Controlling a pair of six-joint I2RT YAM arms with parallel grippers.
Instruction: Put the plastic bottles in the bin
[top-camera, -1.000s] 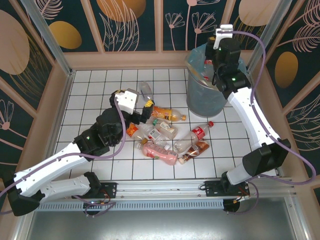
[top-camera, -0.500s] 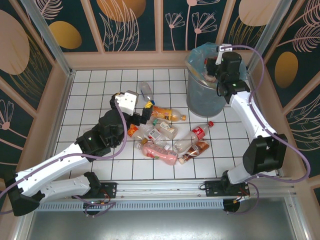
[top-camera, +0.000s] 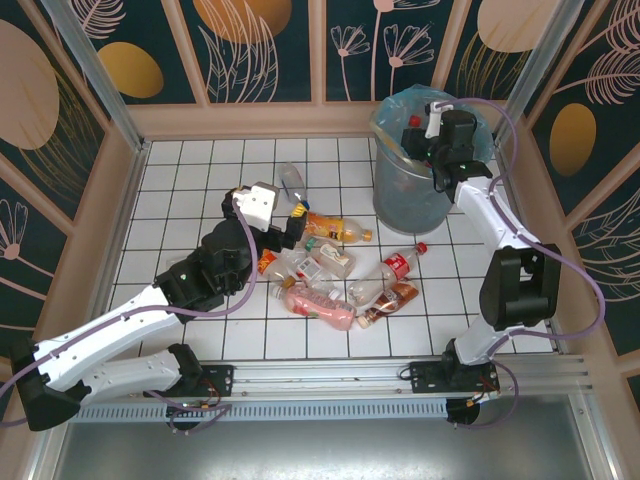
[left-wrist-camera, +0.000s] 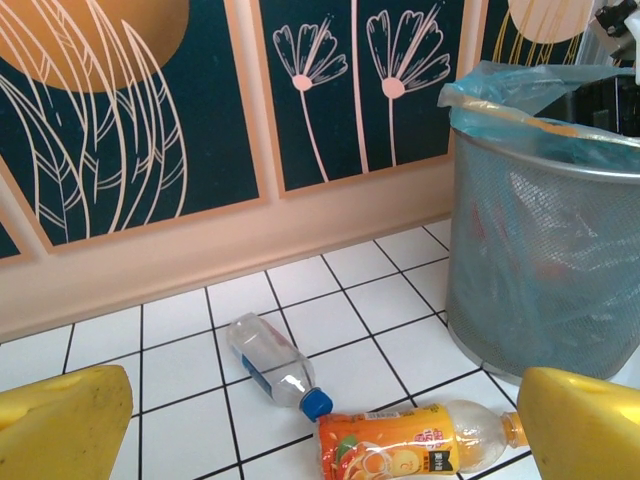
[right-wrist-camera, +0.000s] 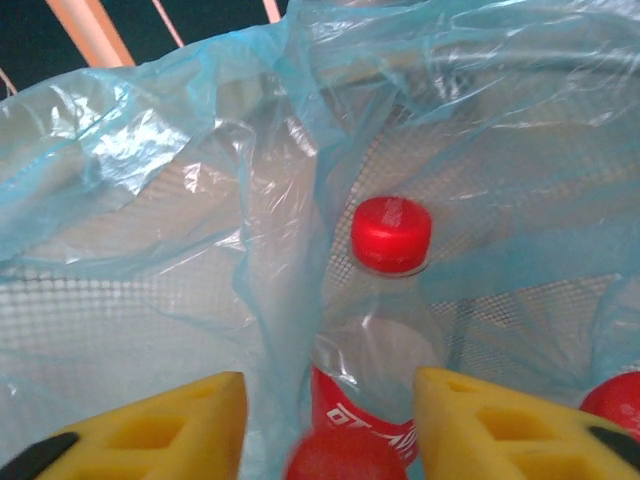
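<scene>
Facing the left claw (top-camera: 282, 238): two plastic bottles (left-wrist-camera: 270, 360) (left-wrist-camera: 410, 445) beside one bin (left-wrist-camera: 540, 270)

Your right gripper (right-wrist-camera: 330, 405): fingers spread above blue-lined bin (right-wrist-camera: 100, 310). Red-capped bottle (right-wrist-camera: 385, 300) upright inside, between fingers; contact unclear.

The bin (left-wrist-camera: 540, 260) is dull grey wire mesh, lined with a crinkly, glossy translucent plastic bag (right-wrist-camera: 170, 170); the plastic bottles (left-wrist-camera: 270, 362) are clear and shiny, the white floor tiles (left-wrist-camera: 180, 372) smooth and faintly glossy.
</scene>
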